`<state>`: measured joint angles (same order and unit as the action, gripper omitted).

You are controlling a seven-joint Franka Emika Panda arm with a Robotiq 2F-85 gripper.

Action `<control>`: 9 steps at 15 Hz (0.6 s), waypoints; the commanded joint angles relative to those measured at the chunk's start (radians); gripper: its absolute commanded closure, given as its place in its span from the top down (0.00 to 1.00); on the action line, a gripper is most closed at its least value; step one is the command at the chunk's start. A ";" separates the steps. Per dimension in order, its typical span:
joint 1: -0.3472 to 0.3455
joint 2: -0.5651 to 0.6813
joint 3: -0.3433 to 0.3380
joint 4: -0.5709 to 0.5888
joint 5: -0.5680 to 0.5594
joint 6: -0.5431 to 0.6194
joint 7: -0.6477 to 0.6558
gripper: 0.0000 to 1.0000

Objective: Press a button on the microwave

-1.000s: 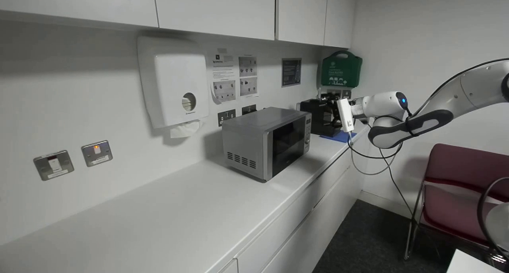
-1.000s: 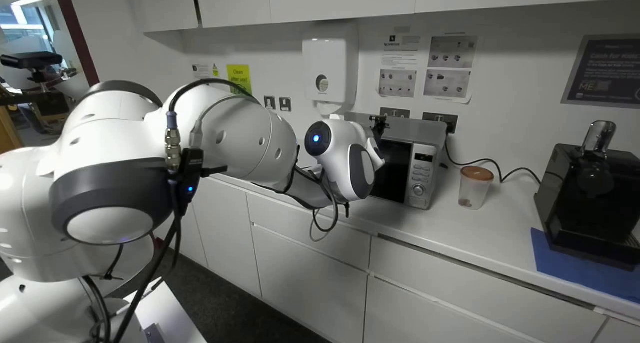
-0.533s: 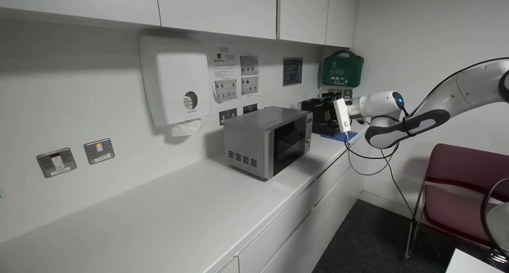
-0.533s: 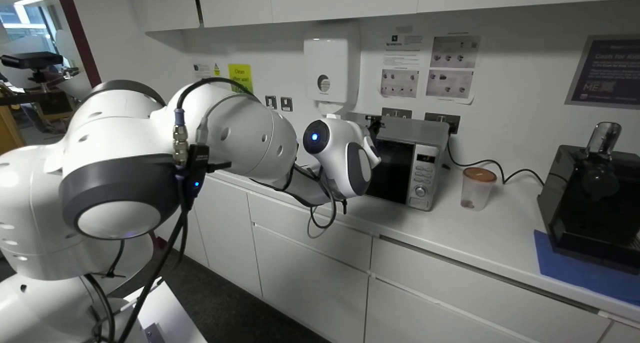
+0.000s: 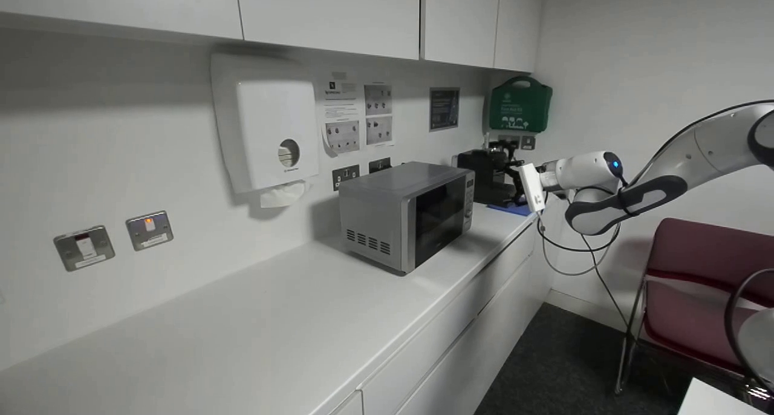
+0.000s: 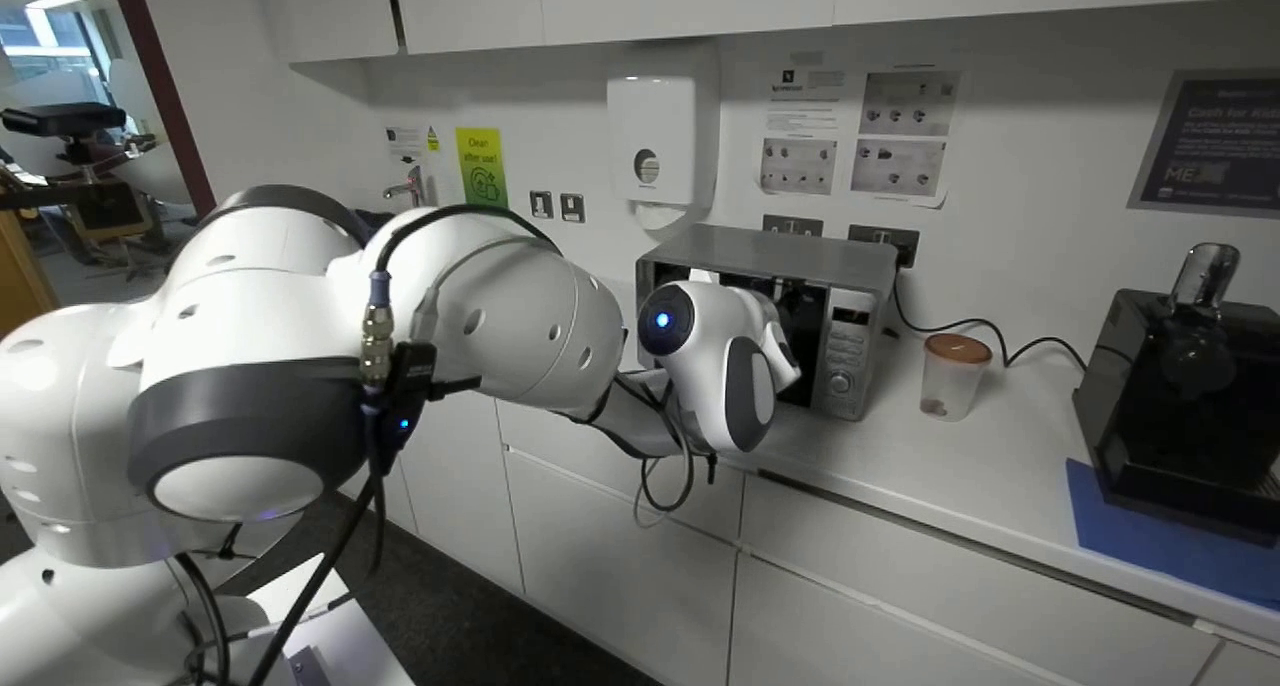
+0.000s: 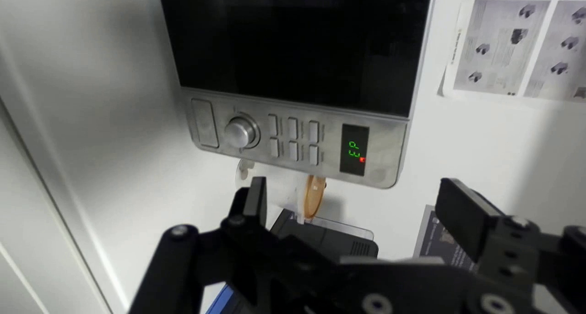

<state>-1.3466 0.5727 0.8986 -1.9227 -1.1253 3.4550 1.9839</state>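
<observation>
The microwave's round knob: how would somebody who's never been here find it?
On the white counter, find the silver-grey microwave. On its control panel, beside the dark window, the knob sits between one big rectangle and six small buttons. Those neighbours are rectangular; it alone is round and sticks out.

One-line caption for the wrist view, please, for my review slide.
Open gripper facing the microwave, its round knob, six small buttons and lit display in view.

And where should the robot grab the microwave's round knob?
Probably pinch the round knob by its sides, coming straight at the front of the microwave: the knob juts out from the control panel, so the open gripper could close around it.
</observation>
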 commanded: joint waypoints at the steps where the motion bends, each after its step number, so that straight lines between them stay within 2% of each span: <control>1: 0.039 0.084 -0.039 0.084 -0.004 -0.009 -0.044 1.00; 3: 0.039 0.155 -0.019 0.118 -0.039 0.000 -0.069 1.00; 4: 0.042 0.194 -0.008 0.136 -0.052 -0.001 -0.081 0.84; 9: 0.069 0.338 0.035 0.214 -0.112 -0.021 -0.112 0.41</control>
<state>-1.2927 0.8083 0.8940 -1.7974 -1.1857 3.4545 1.9008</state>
